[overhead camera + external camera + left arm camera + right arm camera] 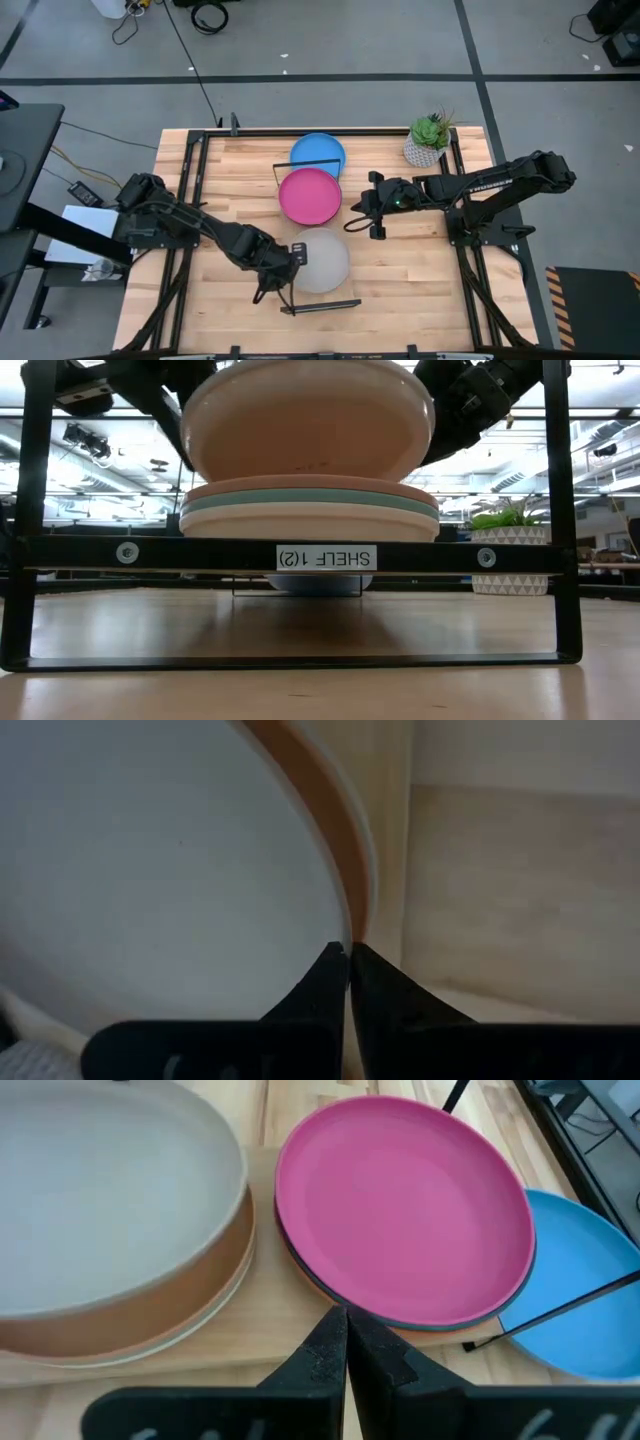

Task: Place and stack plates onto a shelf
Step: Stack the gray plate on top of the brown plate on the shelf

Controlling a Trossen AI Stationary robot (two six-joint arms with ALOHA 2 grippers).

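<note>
From overhead, take the pink plate (309,196) as the landmark: it sits mid-shelf on top of its own stack. The shelf (352,222) is a pale plank running away from the front of the worktop (420,270), black wire frames at its ends. Just past the pink plate, toward the back frame, is a blue plate (318,153); whether it's on the plank or on the worktop under it I can't tell. On the near side, a grey plate (322,261) is above a second stack. The left end effector (283,262) is at that grey plate's rim, on the side away from the right arm. The right end effector (358,208) hovers just beside the pink plate, touching nothing.

Low view: the top plate (308,418) is tilted above the near stack, not laid flat yet.

Left wrist: fingers (320,982) clenched together at the grey plate's edge, so I'd say grasping it.

Right wrist: fingers (325,1348) pinched together, empty, pointing at the pink stack.

Progress: mostly stacked I think, this plate needs settling, maybe the blue one too.

Slatted wood worktop, potted plant (430,139) in the back corner, grey floor with cables.
</note>
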